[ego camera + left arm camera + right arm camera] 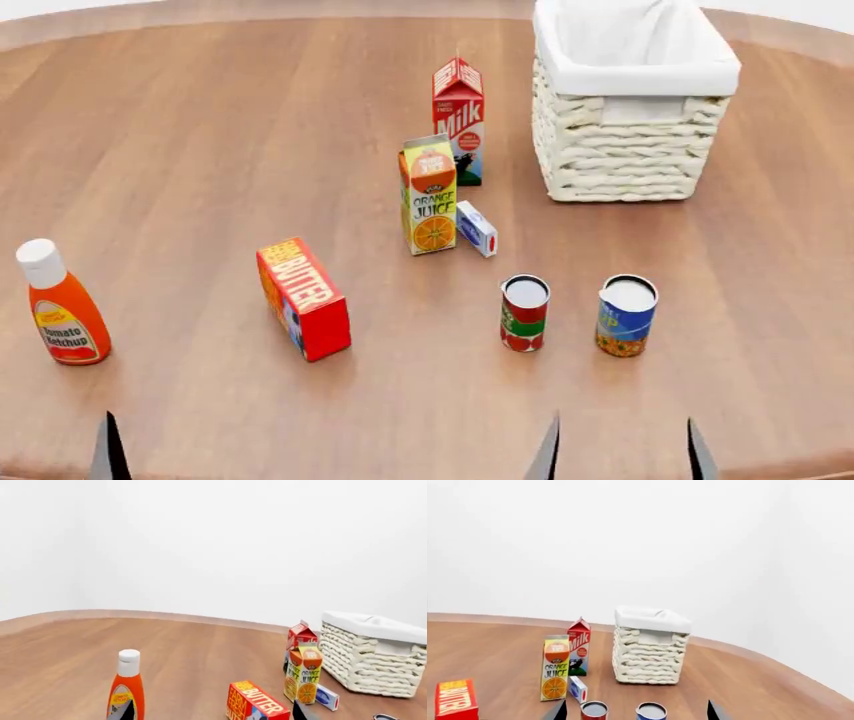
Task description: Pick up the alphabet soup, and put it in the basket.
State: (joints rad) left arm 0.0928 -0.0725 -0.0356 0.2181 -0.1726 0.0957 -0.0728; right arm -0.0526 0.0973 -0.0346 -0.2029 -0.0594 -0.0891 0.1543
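Alphabet soup (626,316) stood upright on the tabletop (200,150), toward the near edge on the right side, untouched. Red-and-green can (523,313) stood just beside it, apart. Basket (630,100) sat near the far right edge, well apart from the soup, white liner over its rim.

Mid-tabletop: orange juice carton (429,195) upright, milk carton (458,120) behind it toward the far edge, a small blue-and-white box (477,229) lying just beside the juice. Butter box (303,298) stood on edge left of centre. Ketchup bottle (58,304) upright near the left edge.

Right claw (621,455): two dark finger tips poked up at the near edge, spread apart, nothing between them. Left claw (108,450): both finger tips visible, spread apart. Neither touched anything.
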